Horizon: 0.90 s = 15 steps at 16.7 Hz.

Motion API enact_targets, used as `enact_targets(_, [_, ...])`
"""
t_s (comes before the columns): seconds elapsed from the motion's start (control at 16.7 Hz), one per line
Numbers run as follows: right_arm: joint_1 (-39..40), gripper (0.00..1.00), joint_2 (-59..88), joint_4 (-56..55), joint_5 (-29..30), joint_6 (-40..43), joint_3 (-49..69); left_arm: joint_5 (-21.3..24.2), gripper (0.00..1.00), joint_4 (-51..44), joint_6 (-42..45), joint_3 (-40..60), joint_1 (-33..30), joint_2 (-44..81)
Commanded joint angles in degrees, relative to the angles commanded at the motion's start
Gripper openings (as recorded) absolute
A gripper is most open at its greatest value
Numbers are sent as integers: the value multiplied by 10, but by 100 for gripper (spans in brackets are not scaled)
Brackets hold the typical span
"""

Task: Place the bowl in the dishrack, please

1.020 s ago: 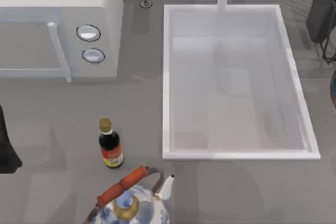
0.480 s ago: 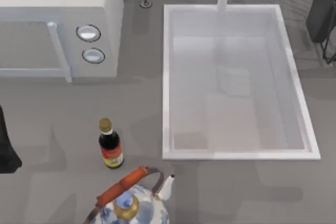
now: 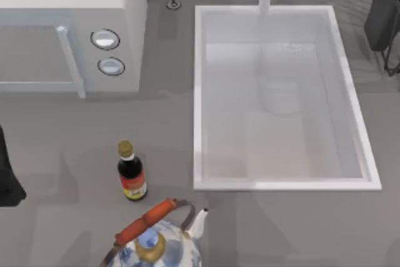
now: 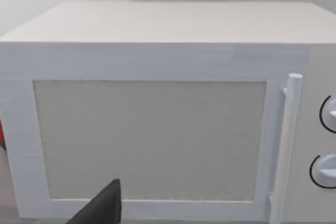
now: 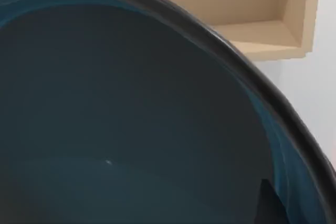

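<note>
Close against the right wrist camera looms the bowl (image 5: 131, 129) (pincer grip: cannot tell); dishrack placement seemingly remains undone.

Left arm (image 3: 7, 173) sits at the table's left edge — right arm (image 3: 382, 10) out of the top camera's view.

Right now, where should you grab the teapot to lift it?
Probably by the orange handle, coming from straight above. It arches over the lid of the teapot, so it can be pinched across. The round body looks too wide.
</note>
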<state>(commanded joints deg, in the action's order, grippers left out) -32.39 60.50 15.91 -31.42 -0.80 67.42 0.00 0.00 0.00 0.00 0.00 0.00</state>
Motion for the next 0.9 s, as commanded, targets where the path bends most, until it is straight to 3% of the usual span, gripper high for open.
enact_targets(0.3, [-39, 0, -38, -75, -39, -1, -17, 0, 100, 0, 0, 0, 0, 0])
enact_targets(0.66, [-35, 0, -29, -81, -35, -2, -15, 0, 100, 0, 0, 0, 0, 0])
enact_targets(0.9, [-11, 0, 54, -168, -5, -2, -22, 0, 100, 0, 0, 0, 0, 0])
